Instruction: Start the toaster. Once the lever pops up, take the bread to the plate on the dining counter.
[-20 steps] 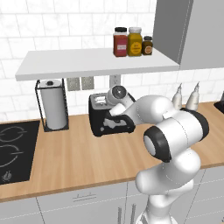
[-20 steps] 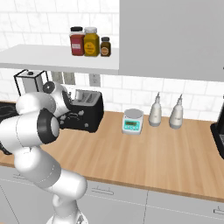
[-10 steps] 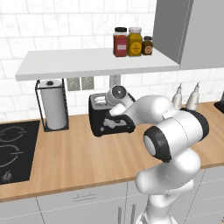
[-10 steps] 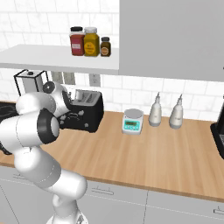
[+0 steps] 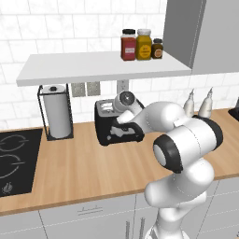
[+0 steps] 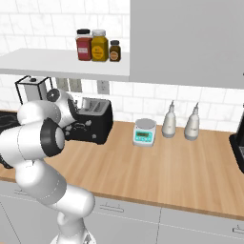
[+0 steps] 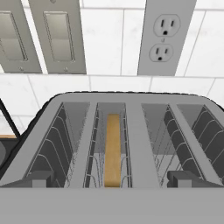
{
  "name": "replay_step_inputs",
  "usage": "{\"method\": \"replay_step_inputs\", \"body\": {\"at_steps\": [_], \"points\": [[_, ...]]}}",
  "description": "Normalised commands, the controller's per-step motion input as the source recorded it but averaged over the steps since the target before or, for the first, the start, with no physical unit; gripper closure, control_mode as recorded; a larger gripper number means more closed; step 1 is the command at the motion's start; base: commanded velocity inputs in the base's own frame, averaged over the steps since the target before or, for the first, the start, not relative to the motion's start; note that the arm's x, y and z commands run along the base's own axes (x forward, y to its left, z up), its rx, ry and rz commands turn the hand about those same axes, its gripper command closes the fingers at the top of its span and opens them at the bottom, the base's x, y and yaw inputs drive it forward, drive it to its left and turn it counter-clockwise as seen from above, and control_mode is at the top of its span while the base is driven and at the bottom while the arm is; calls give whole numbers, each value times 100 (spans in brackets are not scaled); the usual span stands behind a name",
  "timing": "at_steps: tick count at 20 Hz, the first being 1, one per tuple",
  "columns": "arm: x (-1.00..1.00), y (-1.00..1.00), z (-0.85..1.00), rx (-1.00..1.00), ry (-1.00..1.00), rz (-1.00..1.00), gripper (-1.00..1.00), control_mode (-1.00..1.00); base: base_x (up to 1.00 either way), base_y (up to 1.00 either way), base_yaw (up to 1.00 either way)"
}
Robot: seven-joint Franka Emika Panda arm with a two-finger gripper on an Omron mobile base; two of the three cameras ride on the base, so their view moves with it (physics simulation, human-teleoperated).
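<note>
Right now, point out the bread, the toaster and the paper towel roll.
bread (image 7: pixel 113 148): hand view, top edge in the left slot.
toaster (image 6: pixel 97 127): right base view, black side.
paper towel roll (image 5: pixel 57 111): left base view, white side.

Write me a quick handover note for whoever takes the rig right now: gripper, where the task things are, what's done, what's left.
Gripper: open, empty, poised just above the toaster, looking down into its slots.
Bread: standing on edge, low in the left slot; right slot empty.
Toaster sits on the wall counter between the paper towel roll and the kitchen scale.
Done: arm at the toaster.
Left: start it if not already started, lift the bread after it pops, carry it to the plate.

White-tiled wall (image 5: pixel 28 37) (wood counter (image 5: pixel 84 163) below).
</note>
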Motion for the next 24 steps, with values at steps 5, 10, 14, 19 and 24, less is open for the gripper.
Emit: {"method": "replay_step_inputs", "body": {"at_steps": [5, 10, 14, 19, 24], "points": [[0, 0, 0, 0, 0, 0, -100, -100, 0, 0, 0], [0, 0, 0, 0, 0, 0, -100, -100, 0, 0, 0], [0, 0, 0, 0, 0, 0, -100, -100, 0, 0, 0], [0, 0, 0, 0, 0, 0, -100, -100, 0, 0, 0], [0, 0, 0, 0, 0, 0, -100, -100, 0, 0, 0]]}}
